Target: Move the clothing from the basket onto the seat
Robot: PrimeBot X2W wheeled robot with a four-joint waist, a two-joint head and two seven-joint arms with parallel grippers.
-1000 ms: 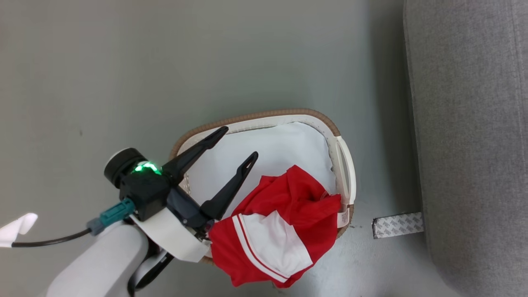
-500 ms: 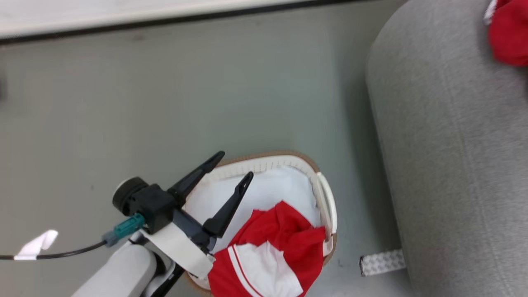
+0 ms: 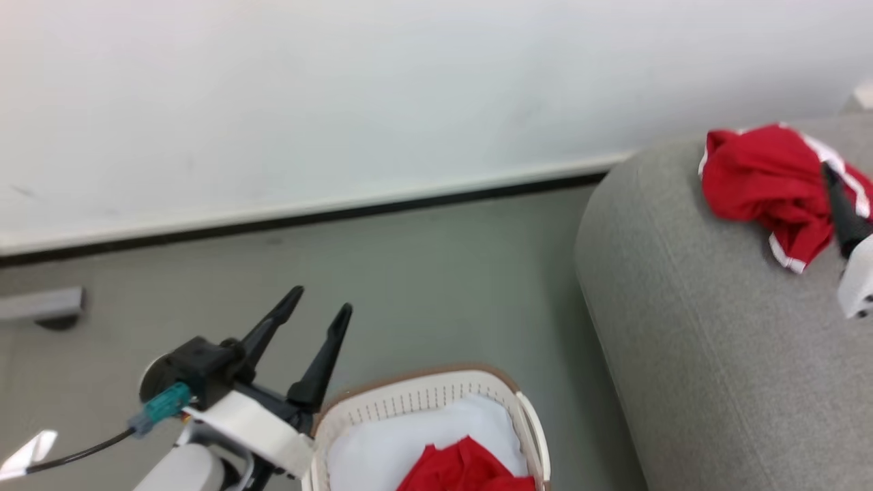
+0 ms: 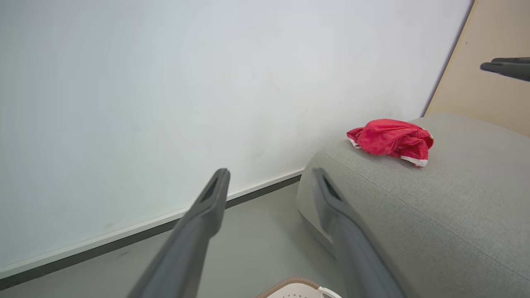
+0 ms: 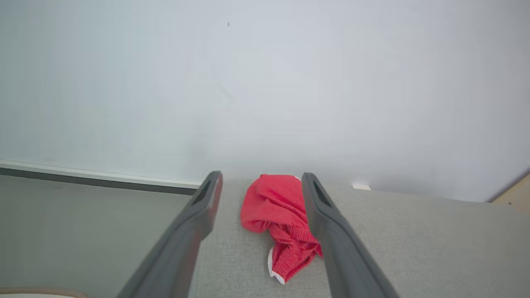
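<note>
- Head view — the left gripper (image 3: 319, 303) is hovering at the lower left over the grey floor (image 3: 436, 273). Its two dark fingers are spreading wide with nothing between them, and a cable (image 3: 89, 447) with a teal plug is trailing from its wrist.
- Just to its right, the basket (image 3: 423, 382) is sitting on the floor at the bottom edge. It is holding white fabric (image 3: 382, 450), with one red garment (image 3: 470, 470) bunched on top.
- The seat (image 3: 716, 354) is taking up the right side. A second red garment (image 3: 757, 170) with white trim is lying crumpled on its far end, near the wall (image 3: 409, 88).
- The right gripper (image 3: 842, 211) is showing at the right edge as one dark finger above a white housing. The finger is overlapping that garment in the picture, and from here I cannot tell how the jaws are standing.
- Left wrist view — the left gripper (image 4: 270, 174) is pointing towards the wall and the seat's (image 4: 434, 215) rounded end, with its fingers standing apart and empty.
- The basket's brown rim (image 4: 290, 285) is peeking in at the bottom edge.
- The second red garment (image 4: 391, 140) is lying on top of the seat, well apart from this gripper.
- The right gripper (image 4: 507, 68) is hanging at the upper right before a beige panel (image 4: 476, 95), above the seat and clear of the garment.
- Right wrist view — the right gripper (image 5: 261, 178) is holding its fingers parted and gripping nothing.
- The second red garment (image 5: 277, 215) is lying on the seat (image 5: 414, 248) and showing between the fingers, with the right-hand one covering its edge.
- A sliver of the basket (image 5: 41, 291) is showing at the lower left corner.
</note>
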